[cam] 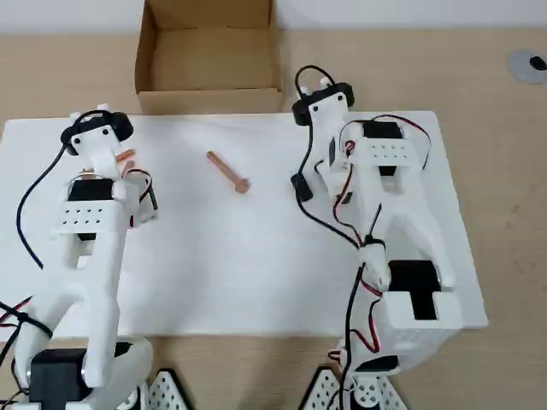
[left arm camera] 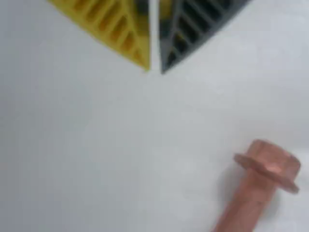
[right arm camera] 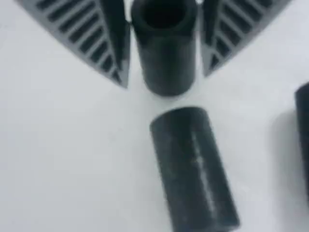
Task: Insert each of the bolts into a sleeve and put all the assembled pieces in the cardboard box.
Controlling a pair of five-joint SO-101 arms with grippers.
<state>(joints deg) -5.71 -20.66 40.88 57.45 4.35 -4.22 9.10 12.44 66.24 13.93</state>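
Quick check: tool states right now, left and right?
Left tool: closed, empty; a bolt lies beside it.
Right tool: closed on a black sleeve.

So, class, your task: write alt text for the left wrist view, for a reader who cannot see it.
A copper bolt with a flanged hex head lies on a white sheet, apart from the left gripper, which is shut and empty, one side yellow and the other black.

The bolt [left arm camera: 260,181] is coppery metal, the sleeve [right arm camera: 164,53] matt black, the box [cam: 209,101] cardboard.
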